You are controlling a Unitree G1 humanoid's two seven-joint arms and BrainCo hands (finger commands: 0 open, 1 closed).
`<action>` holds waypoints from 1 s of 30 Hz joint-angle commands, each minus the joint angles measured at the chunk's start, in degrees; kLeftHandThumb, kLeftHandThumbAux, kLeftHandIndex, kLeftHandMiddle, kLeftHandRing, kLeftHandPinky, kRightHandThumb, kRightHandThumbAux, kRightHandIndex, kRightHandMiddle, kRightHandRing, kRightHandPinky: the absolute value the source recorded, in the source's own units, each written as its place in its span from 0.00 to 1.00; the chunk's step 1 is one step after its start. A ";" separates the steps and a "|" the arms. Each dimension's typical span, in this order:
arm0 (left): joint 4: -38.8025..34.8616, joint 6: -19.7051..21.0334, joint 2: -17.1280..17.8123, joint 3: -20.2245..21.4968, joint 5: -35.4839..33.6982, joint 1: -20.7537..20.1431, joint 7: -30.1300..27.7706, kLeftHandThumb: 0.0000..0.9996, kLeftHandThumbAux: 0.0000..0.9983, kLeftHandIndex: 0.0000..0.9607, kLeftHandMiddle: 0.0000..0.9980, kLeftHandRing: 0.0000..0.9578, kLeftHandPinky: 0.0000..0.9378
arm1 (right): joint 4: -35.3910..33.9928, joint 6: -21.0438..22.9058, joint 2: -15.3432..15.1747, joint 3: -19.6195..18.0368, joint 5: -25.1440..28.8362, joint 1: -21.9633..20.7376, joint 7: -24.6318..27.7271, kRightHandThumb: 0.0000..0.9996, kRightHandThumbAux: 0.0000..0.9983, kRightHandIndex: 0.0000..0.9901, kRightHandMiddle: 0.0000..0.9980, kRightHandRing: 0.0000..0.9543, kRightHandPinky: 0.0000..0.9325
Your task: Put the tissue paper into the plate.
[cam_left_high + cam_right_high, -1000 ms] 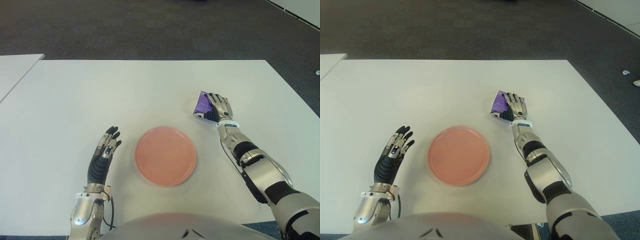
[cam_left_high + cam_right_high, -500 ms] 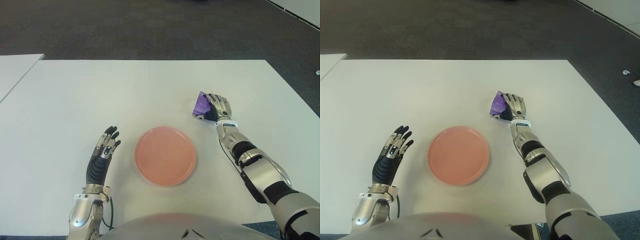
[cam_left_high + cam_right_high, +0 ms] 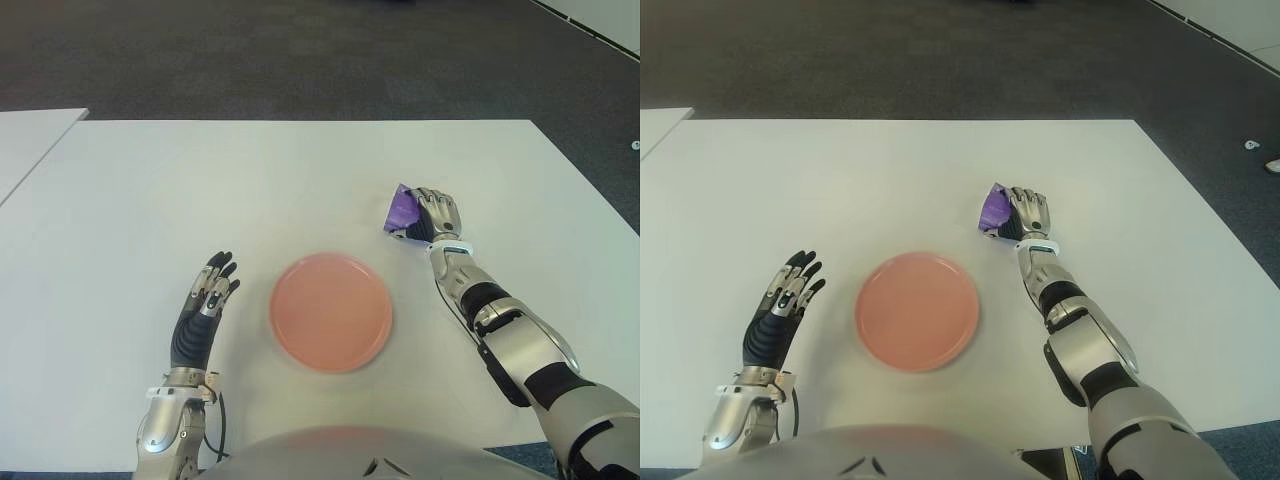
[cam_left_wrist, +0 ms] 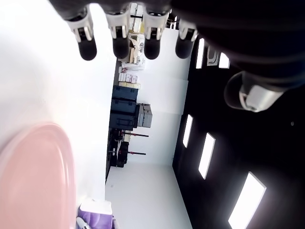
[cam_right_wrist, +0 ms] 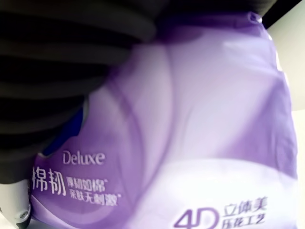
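Observation:
A purple tissue pack (image 3: 403,209) is held in my right hand (image 3: 432,217), whose fingers curl over it, to the right of and beyond the plate. In the right wrist view the pack (image 5: 190,124) fills the picture, pressed against the dark fingers (image 5: 66,57). The round pink plate (image 3: 331,312) lies on the white table (image 3: 250,190) in front of me, with nothing in it. My left hand (image 3: 207,300) shows to the left of the plate, fingers spread and holding nothing.
A second white table (image 3: 25,140) stands apart at the far left. Dark carpet (image 3: 300,50) lies beyond the table's far edge.
The right hand's fingers have curled tighter over the tissue pack, and the pack has tipped up a little. The left hand has stayed where it was.

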 commanded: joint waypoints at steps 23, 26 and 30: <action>0.89 2.12 -3.57 0.37 -0.25 -1.05 1.32 0.11 0.32 0.00 0.00 0.00 0.00 | 7.58 0.17 7.22 3.70 -0.56 13.89 12.46 0.96 0.65 0.48 0.49 0.48 0.54; 1.59 1.99 -3.78 0.47 0.32 -1.58 1.44 0.11 0.32 0.00 0.00 0.00 0.00 | 6.76 0.42 7.16 3.64 -0.42 11.65 13.34 0.96 0.65 0.48 0.51 0.47 0.48; 2.45 1.92 -4.06 0.44 0.30 -2.16 1.16 0.09 0.34 0.00 0.00 0.00 0.00 | 4.81 -1.32 4.39 3.56 -0.40 9.07 13.48 0.96 0.65 0.46 0.52 0.48 0.44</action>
